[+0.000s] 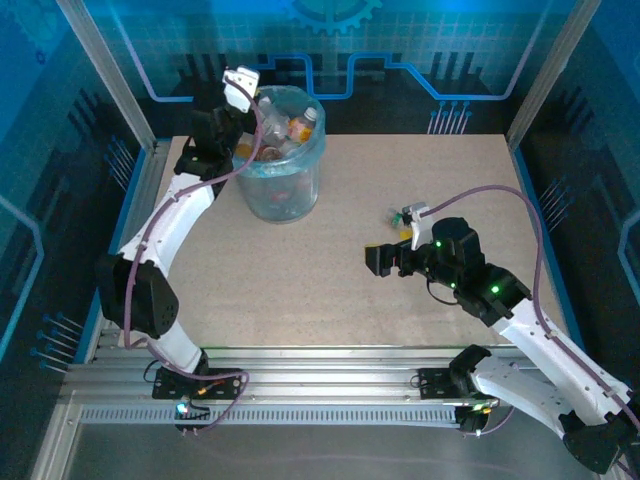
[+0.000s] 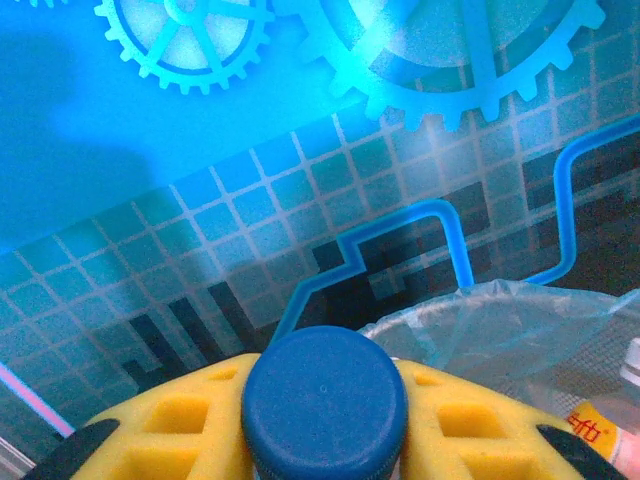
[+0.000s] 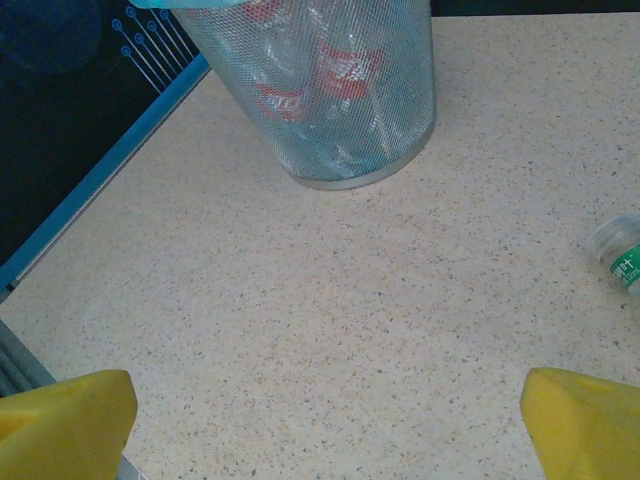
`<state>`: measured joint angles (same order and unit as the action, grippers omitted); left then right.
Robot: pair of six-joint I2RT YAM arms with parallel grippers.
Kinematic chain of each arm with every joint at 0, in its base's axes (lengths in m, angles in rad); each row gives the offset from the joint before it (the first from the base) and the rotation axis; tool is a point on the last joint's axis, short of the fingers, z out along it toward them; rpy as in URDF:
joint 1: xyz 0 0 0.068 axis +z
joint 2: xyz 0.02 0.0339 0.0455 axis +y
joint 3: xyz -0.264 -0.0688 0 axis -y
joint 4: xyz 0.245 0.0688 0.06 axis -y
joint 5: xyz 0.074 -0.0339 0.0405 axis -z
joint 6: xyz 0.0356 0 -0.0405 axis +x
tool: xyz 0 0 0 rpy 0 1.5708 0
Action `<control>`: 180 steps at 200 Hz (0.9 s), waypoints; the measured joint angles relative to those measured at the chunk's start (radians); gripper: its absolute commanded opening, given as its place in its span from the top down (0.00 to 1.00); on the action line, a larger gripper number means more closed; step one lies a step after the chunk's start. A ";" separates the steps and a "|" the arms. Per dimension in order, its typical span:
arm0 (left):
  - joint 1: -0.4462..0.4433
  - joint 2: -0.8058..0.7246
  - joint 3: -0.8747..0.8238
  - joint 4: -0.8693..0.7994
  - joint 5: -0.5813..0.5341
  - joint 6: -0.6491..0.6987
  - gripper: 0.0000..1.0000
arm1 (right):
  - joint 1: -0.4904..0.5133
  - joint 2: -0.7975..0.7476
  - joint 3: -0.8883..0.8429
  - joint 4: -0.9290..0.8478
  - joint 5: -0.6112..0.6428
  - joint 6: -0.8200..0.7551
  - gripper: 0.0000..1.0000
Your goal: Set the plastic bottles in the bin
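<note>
One blue-capped bottle (image 2: 325, 400) clenched in left gripper (image 2: 325, 435) above bin's (image 1: 290, 188) left rim, cap facing the wrist, long axis along fingers (image 2: 180, 425); right gripper (image 1: 377, 260) released, well above open table (image 1: 300, 280) right of bin; green-labelled bottle (image 1: 405, 215) lying there too

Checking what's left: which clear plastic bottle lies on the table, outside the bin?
The green-labelled clear bottle beside the right gripper; the others sit in the bag-lined mesh bin, and the left gripper holds a blue-capped one.
</note>
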<state>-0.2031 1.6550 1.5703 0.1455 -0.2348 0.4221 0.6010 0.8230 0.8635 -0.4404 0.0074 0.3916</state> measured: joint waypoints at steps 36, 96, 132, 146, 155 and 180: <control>0.000 -0.043 -0.026 -0.029 0.026 -0.034 0.35 | 0.000 -0.005 0.000 0.000 0.000 0.002 0.00; -0.004 -0.143 -0.030 -0.152 0.136 -0.143 0.18 | 0.000 -0.008 -0.024 0.005 -0.007 0.021 0.00; -0.004 -0.154 -0.004 -0.250 0.159 -0.217 0.34 | 0.000 -0.008 -0.030 0.008 -0.016 0.033 0.00; -0.003 -0.125 0.056 -0.330 0.158 -0.242 0.41 | 0.000 -0.008 -0.030 0.008 -0.016 0.037 0.00; -0.002 -0.097 0.108 -0.381 0.157 -0.257 0.44 | 0.000 -0.008 -0.030 0.008 -0.016 0.039 0.00; 0.028 -0.014 0.233 -0.491 0.158 -0.338 0.54 | 0.000 -0.008 -0.030 0.008 -0.019 0.047 0.00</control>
<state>-0.1749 1.6413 1.8030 -0.3450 -0.0769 0.0841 0.6014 0.8146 0.8337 -0.4324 -0.0116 0.4381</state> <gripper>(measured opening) 0.495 0.999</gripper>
